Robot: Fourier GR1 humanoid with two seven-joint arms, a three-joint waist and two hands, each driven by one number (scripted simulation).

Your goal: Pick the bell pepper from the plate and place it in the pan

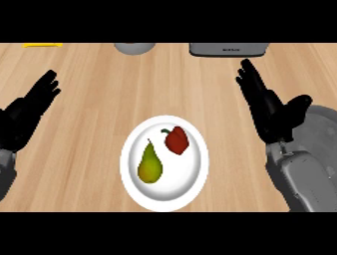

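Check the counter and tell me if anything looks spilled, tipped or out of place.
Nothing stands out. The red bell pepper and green pear lie apart on the white plate; the grey pan sits at the right, partly behind the right forearm.

A green pear [150, 164], a wooden counter [97, 79], a yellow thing [43, 45], a grey round thing [134, 48], a grey box [228, 49] at the far edge

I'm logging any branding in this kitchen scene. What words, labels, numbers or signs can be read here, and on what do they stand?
Grey appliance at the counter's far edge: a small dark marking on its front, too small to read.
White plate, red bell pepper, green pear, grey pan, yellow object, grey round object: no text visible.
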